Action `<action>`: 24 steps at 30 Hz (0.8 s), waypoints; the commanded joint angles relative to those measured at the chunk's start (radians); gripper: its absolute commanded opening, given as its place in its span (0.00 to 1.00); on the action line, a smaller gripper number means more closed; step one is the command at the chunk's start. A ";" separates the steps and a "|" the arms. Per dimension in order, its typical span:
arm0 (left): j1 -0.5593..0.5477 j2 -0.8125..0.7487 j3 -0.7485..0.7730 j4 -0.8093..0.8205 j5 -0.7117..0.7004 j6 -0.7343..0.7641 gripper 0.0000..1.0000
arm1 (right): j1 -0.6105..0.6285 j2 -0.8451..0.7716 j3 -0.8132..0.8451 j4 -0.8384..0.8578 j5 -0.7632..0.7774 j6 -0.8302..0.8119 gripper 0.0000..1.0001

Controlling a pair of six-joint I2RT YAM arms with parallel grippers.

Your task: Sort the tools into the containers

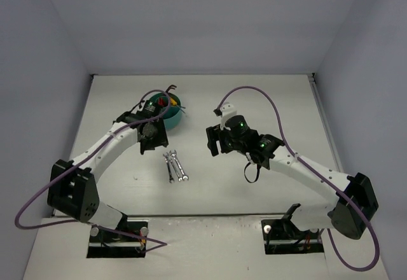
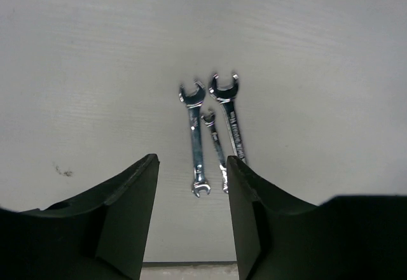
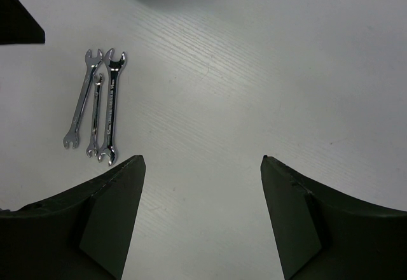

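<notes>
Three silver wrenches (image 1: 175,167) lie side by side on the white table. They also show in the left wrist view (image 2: 213,130) and the right wrist view (image 3: 98,107). The teal organiser (image 1: 172,111) stands at the back left, holding red- and yellow-handled tools; the left arm partly covers it. My left gripper (image 1: 152,145) is open and empty, just left of and above the wrenches (image 2: 193,159). My right gripper (image 1: 214,142) is open and empty, to the right of the wrenches (image 3: 202,159).
A small dark mark (image 2: 62,170) is on the table left of the wrenches. Purple cables loop from both arms. Grey walls close the table at the back and sides.
</notes>
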State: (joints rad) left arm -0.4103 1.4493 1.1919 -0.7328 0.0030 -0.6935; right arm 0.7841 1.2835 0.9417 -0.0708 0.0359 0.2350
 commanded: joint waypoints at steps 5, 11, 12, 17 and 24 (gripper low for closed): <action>-0.014 0.067 -0.098 0.033 -0.003 -0.106 0.40 | -0.006 -0.047 0.001 0.043 -0.007 0.011 0.71; -0.024 0.130 -0.127 0.081 0.046 -0.134 0.38 | -0.006 -0.120 -0.056 0.043 0.012 0.034 0.71; -0.029 0.141 -0.131 0.091 0.053 -0.141 0.38 | -0.006 -0.132 -0.065 0.042 0.015 0.038 0.71; -0.069 0.172 -0.129 0.108 0.045 -0.173 0.37 | -0.006 -0.174 -0.102 0.041 0.021 0.056 0.71; -0.073 0.186 -0.181 0.142 0.007 -0.213 0.34 | -0.006 -0.218 -0.122 0.039 0.022 0.063 0.71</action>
State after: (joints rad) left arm -0.4850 1.6478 1.0261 -0.6223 0.0459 -0.8624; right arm 0.7841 1.1069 0.8229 -0.0717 0.0364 0.2844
